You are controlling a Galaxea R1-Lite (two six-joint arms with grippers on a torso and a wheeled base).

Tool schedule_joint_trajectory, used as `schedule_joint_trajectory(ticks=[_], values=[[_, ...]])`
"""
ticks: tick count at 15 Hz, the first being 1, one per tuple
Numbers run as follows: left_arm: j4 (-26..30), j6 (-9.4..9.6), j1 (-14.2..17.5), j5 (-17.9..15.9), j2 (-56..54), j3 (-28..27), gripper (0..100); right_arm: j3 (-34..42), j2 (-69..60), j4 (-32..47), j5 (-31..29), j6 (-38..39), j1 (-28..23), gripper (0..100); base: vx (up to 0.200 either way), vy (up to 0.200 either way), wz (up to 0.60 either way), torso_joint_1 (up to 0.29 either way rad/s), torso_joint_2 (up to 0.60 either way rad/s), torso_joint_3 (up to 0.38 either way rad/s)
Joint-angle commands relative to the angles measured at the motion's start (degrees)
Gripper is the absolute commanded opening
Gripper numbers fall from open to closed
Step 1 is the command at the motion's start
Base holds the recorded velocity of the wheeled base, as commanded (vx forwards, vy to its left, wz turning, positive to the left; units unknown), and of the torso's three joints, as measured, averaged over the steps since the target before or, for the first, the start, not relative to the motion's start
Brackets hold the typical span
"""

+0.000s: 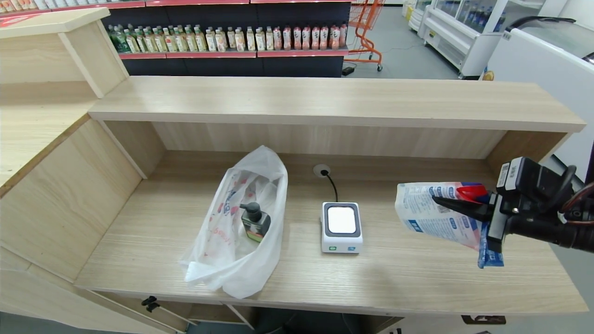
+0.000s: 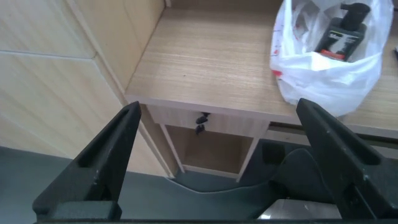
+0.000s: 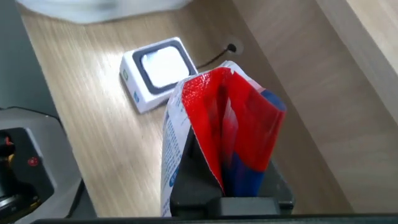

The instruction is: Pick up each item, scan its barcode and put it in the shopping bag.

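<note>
My right gripper [image 1: 457,203] is shut on a white, blue and red pouch [image 1: 436,214], held in the air above the right part of the counter, to the right of the white barcode scanner [image 1: 341,226]. In the right wrist view the pouch [image 3: 217,130] stands up between the fingers, with the scanner [image 3: 158,71] beyond it. A white plastic shopping bag [image 1: 241,222] lies open left of the scanner with a dark pump bottle [image 1: 255,222] inside. My left gripper [image 2: 217,155] is open, well above counter height, off the counter's front left edge, with the bag [image 2: 326,68] and bottle [image 2: 341,34] farther off.
A raised wooden ledge [image 1: 325,99] runs along the back of the counter and a wooden side wall [image 1: 65,195] closes its left. The scanner's cable runs to a hole [image 1: 321,170] in the counter. A drawer with a key [image 2: 200,121] sits under the front edge.
</note>
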Motion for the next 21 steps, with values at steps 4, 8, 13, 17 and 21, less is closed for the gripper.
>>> schedule_joint_trajectory(ticks=[4, 8, 13, 17, 21], values=[[0.0, 0.02, 0.0, 0.0, 0.0, 0.0, 100, -0.1, 3.5, -0.8, 2.1, 0.5, 0.2, 0, 0.0, 0.05, 0.0, 0.002, 0.0, -0.001], [0.0, 0.02, 0.0, 0.0, 0.0, 0.0, 100, -0.2, 7.0, -3.4, 4.5, 0.6, 0.4, 0, 0.2, 0.0, 0.0, 0.0, 0.0, 0.004], [0.0, -0.16, 0.0, 0.0, 0.0, 0.0, 100, -0.6, 9.4, -4.9, 4.5, 3.0, 3.1, 0, 0.04, 0.0, 0.0, -0.001, 0.0, 0.002], [0.0, -0.16, 0.0, 0.0, 0.0, 0.0, 100, -0.4, 12.7, -5.0, 4.6, -0.9, 3.1, 0, 0.0, 0.0, 0.0, 0.0, 0.0, 0.0], [0.0, -0.16, 0.0, 0.0, 0.0, 0.0, 100, -2.0, 18.4, -8.7, 6.0, -5.9, 3.1, 0, 0.0, 0.0, 0.0, 0.0, 0.0, 0.0]])
